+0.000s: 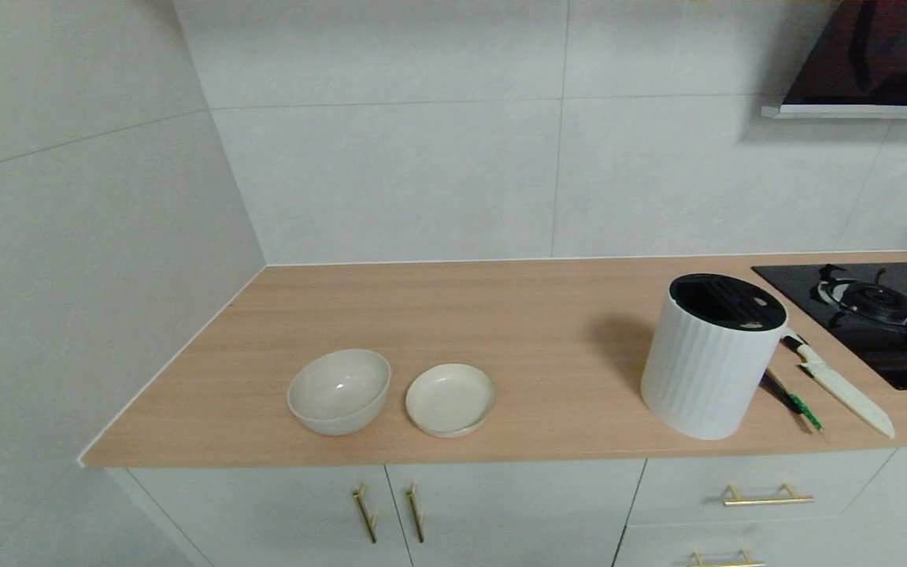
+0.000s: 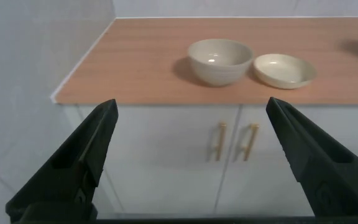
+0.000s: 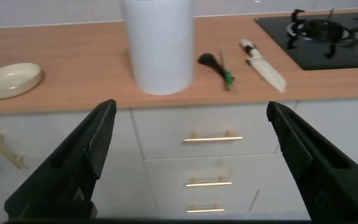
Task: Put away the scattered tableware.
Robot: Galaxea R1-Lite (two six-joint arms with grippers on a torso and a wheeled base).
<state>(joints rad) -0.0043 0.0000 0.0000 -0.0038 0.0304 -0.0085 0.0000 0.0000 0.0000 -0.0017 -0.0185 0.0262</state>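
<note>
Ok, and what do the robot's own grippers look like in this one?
The left gripper and the right gripper look alike. Each has two matte black fingers, broad at the base and tapering to a blunt wedge-shaped tip. Their surfaces are plain and flat-sided, with no markings.

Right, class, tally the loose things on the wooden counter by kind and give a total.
Round cream deep bowl: 1
Round cream shallow dish: 1
White ribbed cylindrical holder with black top: 1
White-bladed knife: 1
Slim black-and-green utensil: 1
Total: 5
</note>
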